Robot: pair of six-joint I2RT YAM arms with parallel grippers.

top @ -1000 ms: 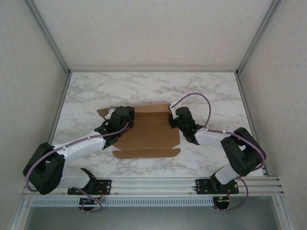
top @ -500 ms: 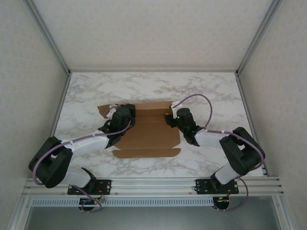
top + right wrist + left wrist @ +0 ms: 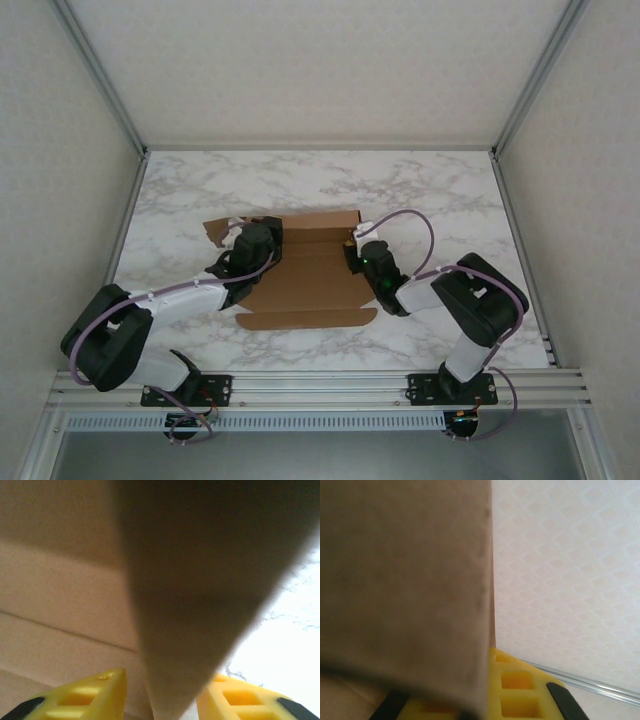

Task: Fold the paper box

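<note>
R claw (image 3: 162, 692) shifted nearer, apart astride paper box (image 3: 310, 282) flap; L claw (image 3: 236, 234) clamps it.

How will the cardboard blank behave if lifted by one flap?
The paper box is a thin creased sheet, mostly flat, so it probably hinges and droops rather than rising stiffly. Likely light, and may slide on the smooth table.

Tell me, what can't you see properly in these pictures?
- The paper box, top view: the left arm and right arm cover its side edges.
- Left claw, left wrist view: blurry cardboard close to the camera covers one finger.
- Right claw, right wrist view: a dark blurry flap between the fingers blocks most of the box behind.
</note>
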